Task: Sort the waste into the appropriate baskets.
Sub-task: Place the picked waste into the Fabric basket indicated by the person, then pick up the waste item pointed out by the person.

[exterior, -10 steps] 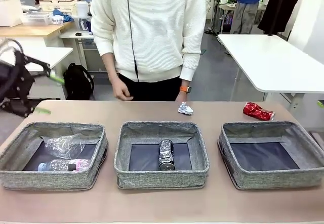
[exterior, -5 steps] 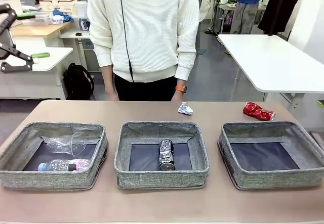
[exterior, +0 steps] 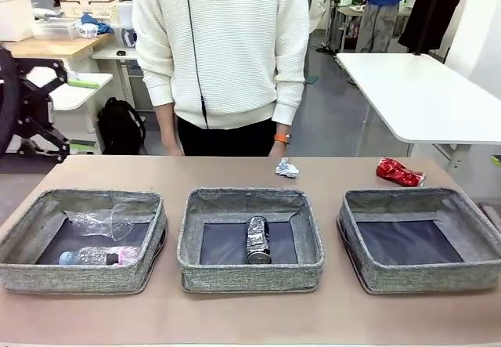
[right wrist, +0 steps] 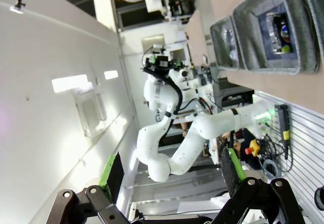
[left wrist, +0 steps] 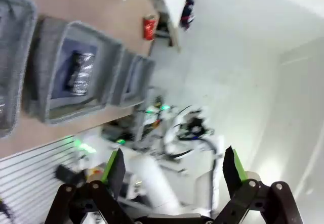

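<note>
**Waste Sorting Status: Two Items Outstanding**

Reference landmark: the middle basket (exterior: 249,269), which stands on the tabletop (exterior: 235,316).

1. Sorted items. The crushed dark can (exterior: 257,239) lies on the dark bottom of the middle basket. The left basket (exterior: 23,247), just beside the landmark on its left, holds the clear plastic bottle (exterior: 98,256) and what appears to be the clear plastic cup (exterior: 102,222); its outline is faint against the dark bottom. Grouping is by material, as judged: plastics to the left, metal in the centre.

2. Unsorted items. The paper wad (exterior: 286,168) lies on the bare tabletop just beyond the landmark's far wall, near the person's hand (exterior: 279,145). The crushed red can (exterior: 398,172) lies well to the right of the landmark, beyond the far wall of the right basket (exterior: 423,275).

3. Free capacity. The right basket holds nothing and is probably reserved for paper. The red can belongs with the dark can in the landmark.

4. Tool state. The left tool (left wrist: 173,166) has its fingers spread and carries nothing. The right tool (right wrist: 171,169) is likewise spread and unloaded. Both are held clear of the tabletop, which leaves the baskets unobstructed.
</note>
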Motion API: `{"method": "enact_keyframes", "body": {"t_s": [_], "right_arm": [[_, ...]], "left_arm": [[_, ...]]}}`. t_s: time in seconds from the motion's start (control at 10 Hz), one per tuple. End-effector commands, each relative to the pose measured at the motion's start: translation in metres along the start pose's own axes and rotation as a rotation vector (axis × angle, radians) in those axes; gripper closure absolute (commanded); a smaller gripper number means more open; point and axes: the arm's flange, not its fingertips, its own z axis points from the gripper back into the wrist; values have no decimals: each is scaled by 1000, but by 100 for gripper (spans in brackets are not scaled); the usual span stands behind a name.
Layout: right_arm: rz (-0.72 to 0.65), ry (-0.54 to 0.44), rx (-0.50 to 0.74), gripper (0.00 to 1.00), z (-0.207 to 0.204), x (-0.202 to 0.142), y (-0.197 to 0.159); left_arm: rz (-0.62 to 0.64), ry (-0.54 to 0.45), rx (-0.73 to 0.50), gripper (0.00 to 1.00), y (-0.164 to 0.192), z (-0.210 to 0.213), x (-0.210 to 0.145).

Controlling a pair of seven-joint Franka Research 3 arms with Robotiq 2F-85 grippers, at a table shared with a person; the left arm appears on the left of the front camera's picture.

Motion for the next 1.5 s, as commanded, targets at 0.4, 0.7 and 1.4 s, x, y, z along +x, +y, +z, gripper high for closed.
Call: {"method": "enact_keyframes", "body": {"t_s": [0.4,0.7,1.4], "right_arm": [[12,7,3,0,1,-2,1],[12,7,3,0,1,-2,1],[12,7,3,0,1,-2,1]], "left_arm": [[93,-46,-79,0,-2,6,9],[93,-46,-79,0,-2,6,9],[93,-46,-79,0,-2,6,9]]}}
